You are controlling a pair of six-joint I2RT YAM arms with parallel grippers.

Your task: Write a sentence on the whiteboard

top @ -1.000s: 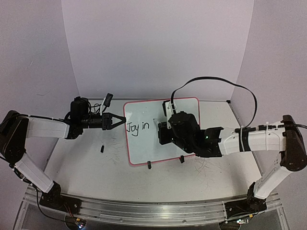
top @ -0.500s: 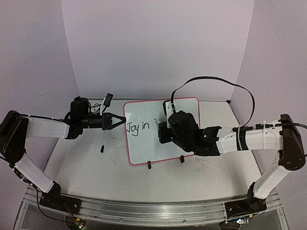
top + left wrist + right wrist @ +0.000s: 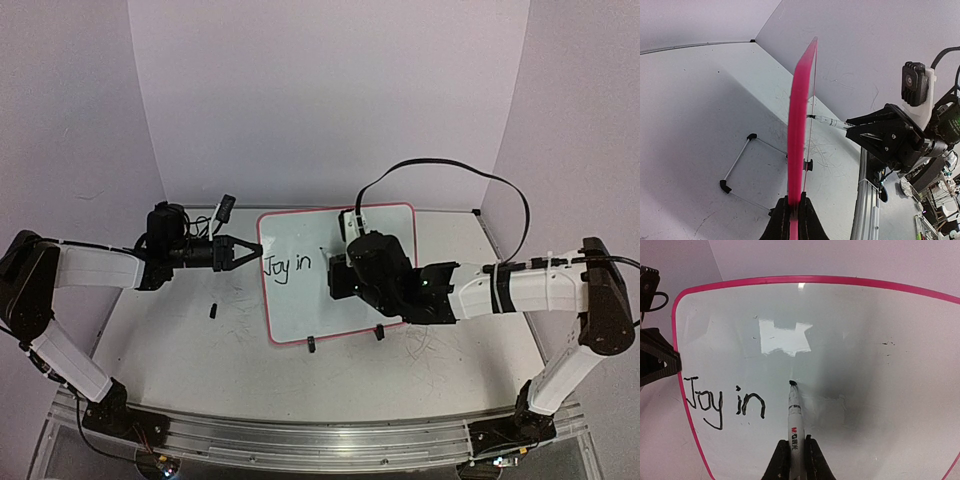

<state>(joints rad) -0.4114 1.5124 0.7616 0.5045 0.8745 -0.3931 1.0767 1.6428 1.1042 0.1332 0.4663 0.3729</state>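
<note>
1. White counter [image 3: 180, 340] carries, by count: two arms with one claw each, one whiteboard, two black clip feet, one marker and one small black piece.
2. Left claw [image 3: 248, 254] is closed, pinching the left rim of the whiteboard [image 3: 300, 305]. In the left wrist view the pink rim sits wedged between its fingers.
3. Small black piece [image 3: 213, 309] lies alone on the counter, near the board's left side. It is too small to say what it is.
4. Whiteboard sits mid-counter between the two arms. It has a red-pink rim and rounded corners, and both clip feet [image 3: 312, 345] are at its near edge.
5. Handwriting [image 3: 722, 402] in black on the board's left part reads "Joy in", two words on one line.
6. Marker [image 3: 794, 412] has a white barrel with a small red-and-black logo that looks like "M&G". Its black tip touches the board just right of "in".
7. Right claw [image 3: 795, 452] is closed around the marker's barrel, over the board's middle.
</note>
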